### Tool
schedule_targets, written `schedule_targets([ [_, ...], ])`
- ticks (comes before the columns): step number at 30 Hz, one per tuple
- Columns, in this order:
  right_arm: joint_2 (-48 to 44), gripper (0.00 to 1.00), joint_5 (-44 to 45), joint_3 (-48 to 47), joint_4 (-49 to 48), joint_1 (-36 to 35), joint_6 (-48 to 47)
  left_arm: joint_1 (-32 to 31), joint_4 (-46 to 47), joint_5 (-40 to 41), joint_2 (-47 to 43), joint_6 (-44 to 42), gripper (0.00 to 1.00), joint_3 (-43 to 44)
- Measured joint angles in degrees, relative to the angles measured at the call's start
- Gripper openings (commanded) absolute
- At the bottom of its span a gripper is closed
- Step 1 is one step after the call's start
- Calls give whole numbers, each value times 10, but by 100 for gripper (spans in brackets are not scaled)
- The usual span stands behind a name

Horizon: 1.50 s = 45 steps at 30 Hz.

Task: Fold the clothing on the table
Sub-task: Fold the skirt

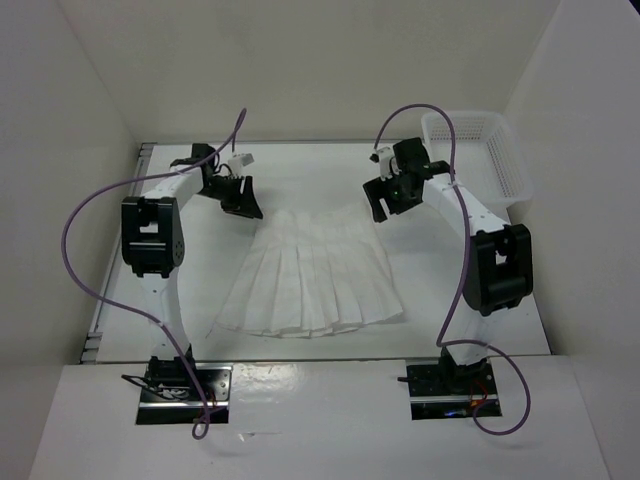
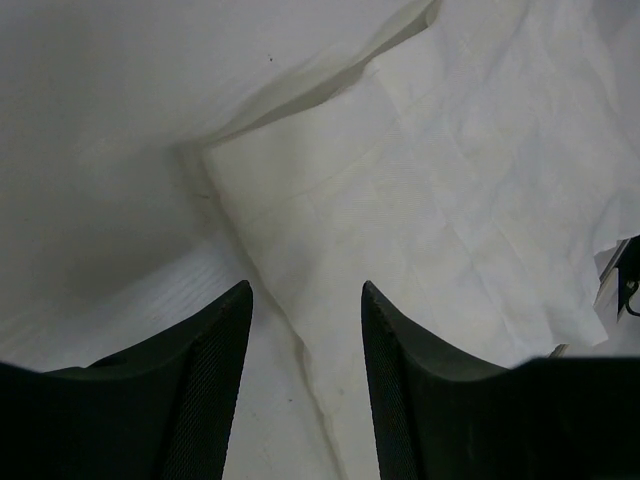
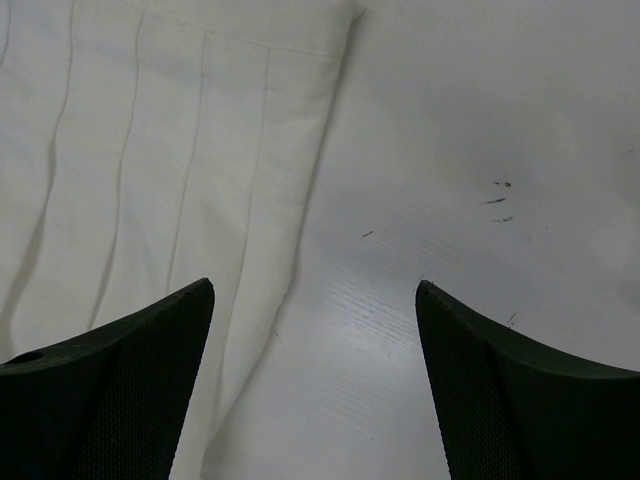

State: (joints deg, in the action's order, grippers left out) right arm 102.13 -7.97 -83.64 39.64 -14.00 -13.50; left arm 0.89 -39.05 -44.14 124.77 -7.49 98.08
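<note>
As the clothing (image 1: pixel 312 280) lies flat on the table (image 1: pixel 415 262), left gripper (image 1: pixel 245 205) and right gripper (image 1: pixel 378 205) hover open, holding nothing.

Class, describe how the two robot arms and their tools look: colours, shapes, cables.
Left arm and right arm: white links, black joint housings, a purple cable along each. Left tool and right tool: black, wedge-shaped fingers with fine mesh texture.

A white plastic mesh basket (image 1: pixel 512 172) stands in the far right corner of the worktop (image 1: pixel 430 300), with its open side up and its long side along the right wall (image 1: pixel 590 150). Plain white walls close the worktop at the left, the back and the right.
</note>
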Motion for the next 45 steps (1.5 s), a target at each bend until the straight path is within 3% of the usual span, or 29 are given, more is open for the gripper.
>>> schedule_targets([
  [14, -25, 88, -9, 0, 7, 0, -13, -1, 18, 56, 44, 3, 56, 12],
  [24, -25, 88, -10, 0, 8, 0, -14, -26, 20, 40, 75, 3, 54, 57],
  [26, -24, 88, -10, 0, 8, 0, -14, -30, 18, 38, 75, 3, 51, 57],
  [31, -24, 88, -10, 0, 9, 0, -14, -39, 17, 38, 81, 0, 23, 56],
  [32, -24, 88, -10, 0, 9, 0, -14, -39, 17, 38, 82, -1, 12, 54],
  [35, -23, 88, -12, 0, 9, 0, -14, -39, 16, 38, 82, 1, 0, 48],
  [45, 73, 88, -53, -28, -2, 4, -5, -40, 22, 35, 76, 2, 0, 34],
])
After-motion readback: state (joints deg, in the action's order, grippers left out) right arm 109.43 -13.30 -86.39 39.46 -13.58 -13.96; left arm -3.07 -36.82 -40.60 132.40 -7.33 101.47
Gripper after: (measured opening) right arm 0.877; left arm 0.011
